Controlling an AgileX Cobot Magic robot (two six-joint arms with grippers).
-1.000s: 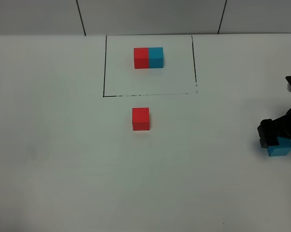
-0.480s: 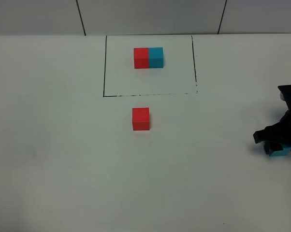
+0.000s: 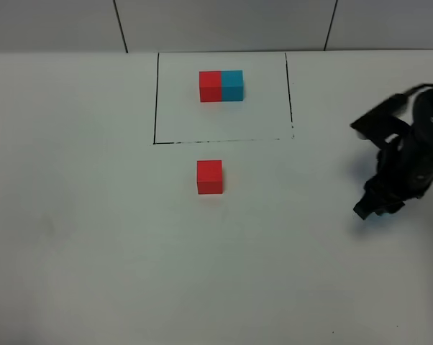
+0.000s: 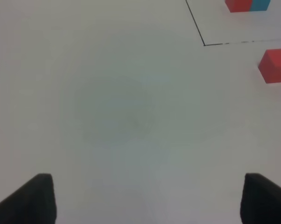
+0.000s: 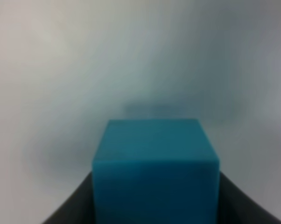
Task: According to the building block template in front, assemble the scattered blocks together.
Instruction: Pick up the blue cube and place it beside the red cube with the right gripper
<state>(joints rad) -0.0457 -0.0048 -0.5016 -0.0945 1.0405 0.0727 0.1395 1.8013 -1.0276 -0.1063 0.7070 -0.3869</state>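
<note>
The building block template [image 3: 221,85] is a red and cyan-blue bar inside a black drawn rectangle at the back. The scattered red cube [image 3: 209,177] sits just in front of the frame. It also shows in the left wrist view [image 4: 275,65], as does the template [image 4: 248,4]. My right gripper [image 3: 378,205] is at the right of the table, shut on the cyan-blue cube [image 5: 155,168], which the arm almost hides in the high view. My left gripper [image 4: 150,200] is open and empty over bare table, left of the red cube, and is out of the high view.
The white table [image 3: 94,230] carries only the drawn black frame line [image 3: 156,100] and the cubes. A grey wall [image 3: 224,21] with dark seams runs behind the table's far edge.
My right arm has swung in from the table's right edge towards the left and back, carrying the cyan-blue cube. The red cube and the template have not moved.
</note>
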